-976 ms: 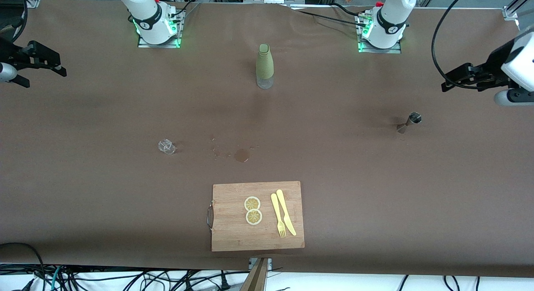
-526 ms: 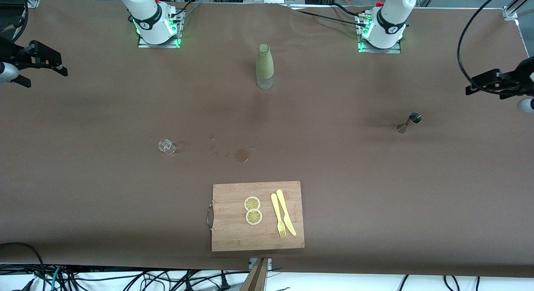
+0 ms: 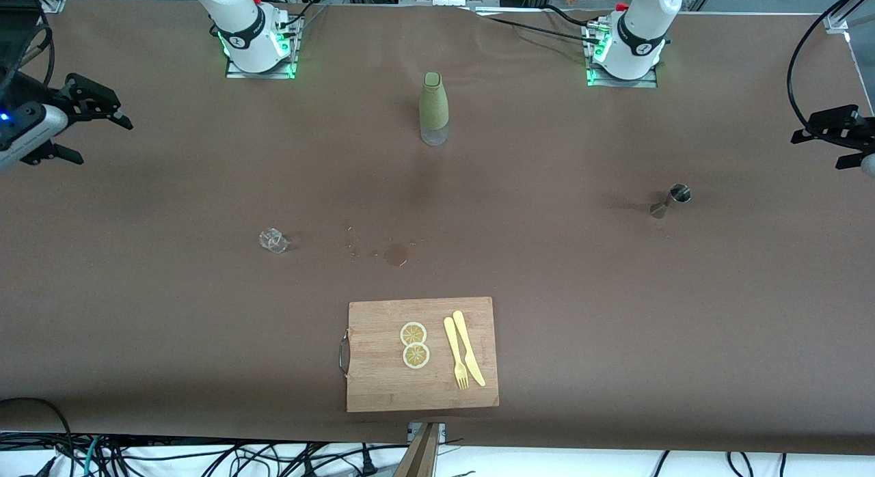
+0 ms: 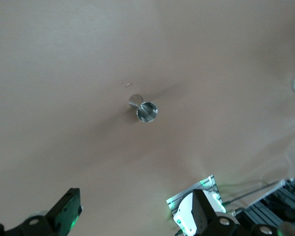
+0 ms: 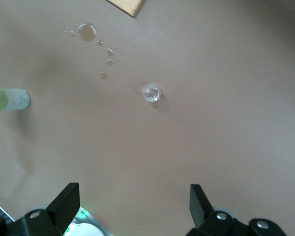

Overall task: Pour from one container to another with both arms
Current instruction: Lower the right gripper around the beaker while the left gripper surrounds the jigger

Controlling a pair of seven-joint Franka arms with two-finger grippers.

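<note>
Standing bottle (image 3: 433,108) (glass (image 3: 274,241) apart)

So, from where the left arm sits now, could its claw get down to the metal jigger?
Probably yes. The left claw hangs open at the table's edge, holding nothing, and the jigger stands alone on bare table with nothing between them.

A brown cloth (image 3: 615,313) covers the whole table, slightly creased, with a darker wet stain (image 3: 396,255) near its middle. Black cables (image 3: 205,456) tangle along the white floor edge nearest the front camera. Aluminium frame rails (image 3: 837,19) stand at the table's corners.
</note>
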